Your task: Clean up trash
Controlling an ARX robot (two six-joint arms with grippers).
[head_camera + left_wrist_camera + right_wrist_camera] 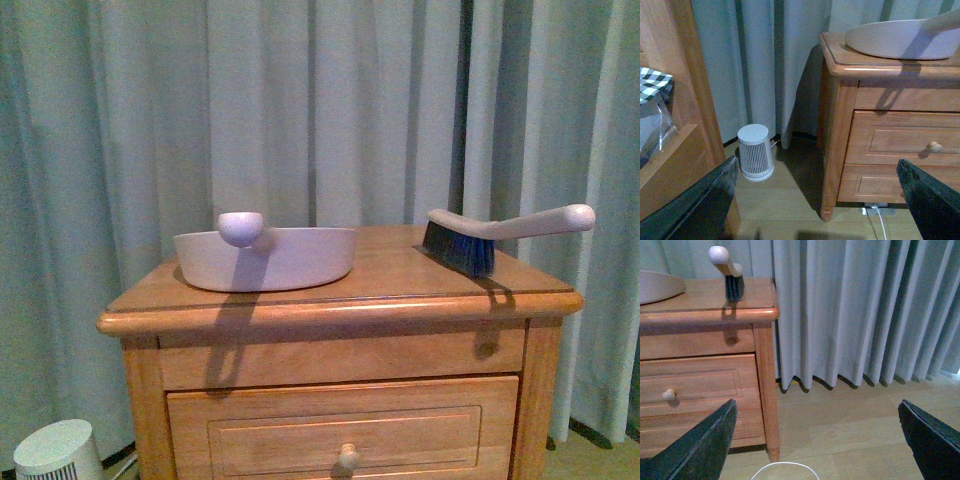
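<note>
Trash does not show in any of the three views, so where it lies cannot be told. A wooden nightstand (400,275) stands in front of a pale pleated curtain (300,100). On the left part of its top sits a pale dustpan (290,262), its rounded handle end facing the camera. On the right part, well apart from the dustpan, a brush (480,235) rests on its dark bristles, its pale handle reaching toward the right edge. Below the top is a drawer with a round knob (347,457). A small white ribbed cylinder (755,152) — some appliance — stands on the wood floor beside the nightstand's left side. Each wrist view shows dark fingers far apart at the edges of the frame: the left gripper (817,200) has its jaws spread wide and holds nothing, and the right gripper (815,442) is the same — both low, above the floor.
</note>
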